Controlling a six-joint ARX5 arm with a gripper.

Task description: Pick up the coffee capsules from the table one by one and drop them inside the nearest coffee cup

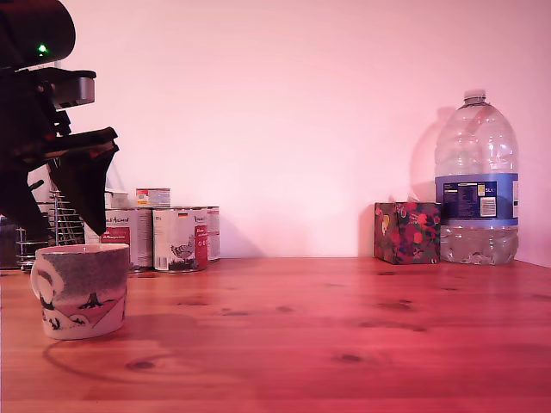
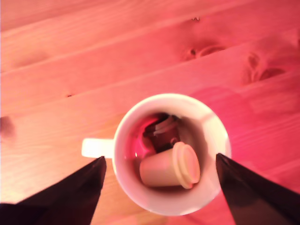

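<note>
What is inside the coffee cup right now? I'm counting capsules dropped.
Two coffee capsules lie inside the coffee cup, one light and one dark. The dark one sits behind the light one; the capsules cover part of the cup's bottom.

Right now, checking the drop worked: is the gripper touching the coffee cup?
Apart. The wrist view shows the gripper open, fingers either side of the coffee cup with table showing only between the left one and the cup; two capsules lie inside.

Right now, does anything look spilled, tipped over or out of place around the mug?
Nothing stands out. The coffee cup stands upright on the table, with two coffee capsules lying inside it. The gripper hangs open above the cup, its fingers clear of the rim. The cans and bottle stand upright.
</note>
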